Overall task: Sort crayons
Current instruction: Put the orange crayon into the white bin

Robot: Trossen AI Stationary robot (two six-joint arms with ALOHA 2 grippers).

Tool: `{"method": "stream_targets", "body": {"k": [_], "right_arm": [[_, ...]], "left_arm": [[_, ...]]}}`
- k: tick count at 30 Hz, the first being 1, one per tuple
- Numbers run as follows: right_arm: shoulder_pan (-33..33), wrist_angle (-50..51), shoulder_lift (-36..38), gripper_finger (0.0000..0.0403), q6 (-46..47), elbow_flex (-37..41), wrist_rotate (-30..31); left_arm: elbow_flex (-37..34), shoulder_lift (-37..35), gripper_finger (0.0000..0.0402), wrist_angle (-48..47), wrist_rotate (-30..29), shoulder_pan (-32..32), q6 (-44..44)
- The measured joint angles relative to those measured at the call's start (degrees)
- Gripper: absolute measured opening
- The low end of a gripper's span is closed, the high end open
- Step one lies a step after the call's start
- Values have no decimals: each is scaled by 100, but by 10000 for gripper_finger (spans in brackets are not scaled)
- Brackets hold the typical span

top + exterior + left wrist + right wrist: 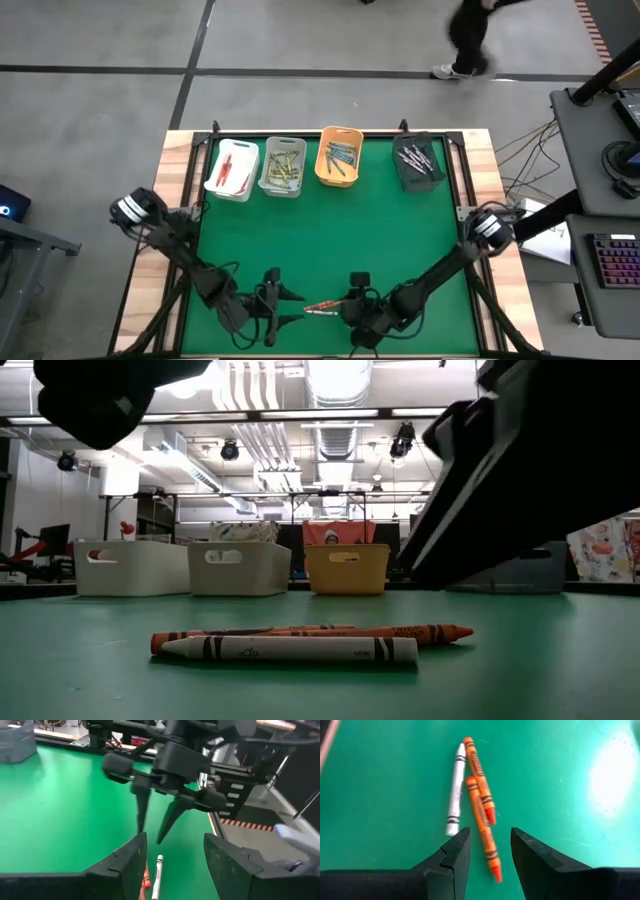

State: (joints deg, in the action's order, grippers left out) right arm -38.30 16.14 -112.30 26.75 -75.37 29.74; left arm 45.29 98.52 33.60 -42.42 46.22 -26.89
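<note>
Right gripper is hovering with fingers apart and empty, straddling the lower end of one orange crayon at the frame's centre. A second orange crayon and a white crayon are lying just beside it, touching, bottom centre in the high view. Left gripper, fingers likewise apart, is waiting close by. The sticks look light, stiff, brittle and prone to rolling; mid-wrapper seems the safest hold. Wrapper printing is illegible. Four bins are lining the upper edge.

Green table: four bins, loose crayons.
</note>
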Motion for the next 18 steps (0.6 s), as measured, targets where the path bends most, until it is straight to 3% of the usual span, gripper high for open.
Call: {"method": "stream_targets", "body": {"k": [9,18], "right_arm": [[161,20,-56,132,-111,83,-18],[159,-369,-56,132,-36,415,-168]], "left_arm": [[734,442,180,-484,-32,-2,640],[867,415,180,-712,-61,-2,648]]}}
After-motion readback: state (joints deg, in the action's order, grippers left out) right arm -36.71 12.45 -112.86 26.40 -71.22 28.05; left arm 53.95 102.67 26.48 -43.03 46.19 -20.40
